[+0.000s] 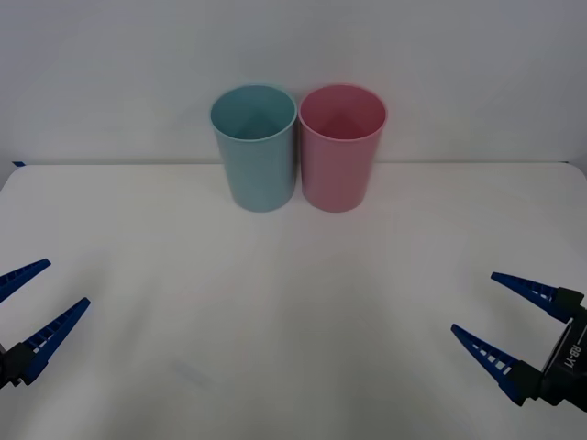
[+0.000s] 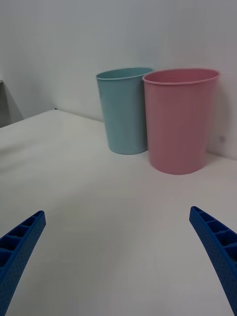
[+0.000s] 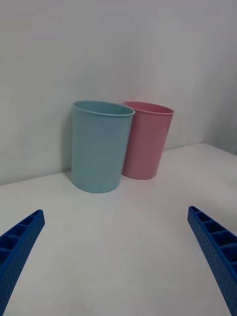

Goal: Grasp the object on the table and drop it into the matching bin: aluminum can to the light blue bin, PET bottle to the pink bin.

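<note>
- I have the white table (image 1: 293,312) spread wide in front of me in the front view.
- The light blue bin (image 1: 254,147) stands upright at the far middle of the table, close to the wall, with its open mouth facing up.
- The pink bin (image 1: 341,147) stands upright just beside it on the right; the two look to be touching or nearly so at their sides, and I cannot tell which.
- My left gripper (image 1: 44,289) hangs well above the near left edge of the table, its blue ribbed fingers spread apart and holding nothing.
- My right gripper (image 1: 495,307) sits at the near right edge, fingers likewise spread wide with nothing between them.
- Both grippers are well apart from the bins and from each other.
- From the right wrist I see the pink bin (image 2: 180,121) nearer and the light blue bin (image 2: 124,111) behind it.
- From the left wrist the light blue bin (image 3: 101,145) is nearer, partly covering the pink bin (image 3: 147,140).
- I cannot tell where the can is.
</note>
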Available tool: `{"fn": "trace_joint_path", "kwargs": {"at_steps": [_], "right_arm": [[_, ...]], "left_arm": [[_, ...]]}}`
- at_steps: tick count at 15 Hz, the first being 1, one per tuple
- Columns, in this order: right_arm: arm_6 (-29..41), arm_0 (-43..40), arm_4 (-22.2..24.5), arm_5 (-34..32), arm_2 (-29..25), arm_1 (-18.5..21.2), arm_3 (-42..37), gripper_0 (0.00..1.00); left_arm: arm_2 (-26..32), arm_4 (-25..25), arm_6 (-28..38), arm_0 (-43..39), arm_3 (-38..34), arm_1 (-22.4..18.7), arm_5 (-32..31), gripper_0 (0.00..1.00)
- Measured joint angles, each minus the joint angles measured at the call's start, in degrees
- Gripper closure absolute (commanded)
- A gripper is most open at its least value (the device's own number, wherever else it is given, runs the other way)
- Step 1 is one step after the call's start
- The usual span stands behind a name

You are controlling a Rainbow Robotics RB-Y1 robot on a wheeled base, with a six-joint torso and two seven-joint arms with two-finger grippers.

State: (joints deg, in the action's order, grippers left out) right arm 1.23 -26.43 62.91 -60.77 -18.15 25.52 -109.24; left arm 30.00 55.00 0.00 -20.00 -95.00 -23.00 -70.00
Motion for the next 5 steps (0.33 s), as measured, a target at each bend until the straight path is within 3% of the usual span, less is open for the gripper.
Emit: {"fn": "trace_joint_path", "kwargs": {"at_steps": [5], "right_arm": [[0.8,-0.6,-0.8,-0.8,0.3,-0.9,0.0,0.00]], "left_arm": [[0.0,0.0,0.0,0.0,0.0,0.0,0.0,0.00]]}}
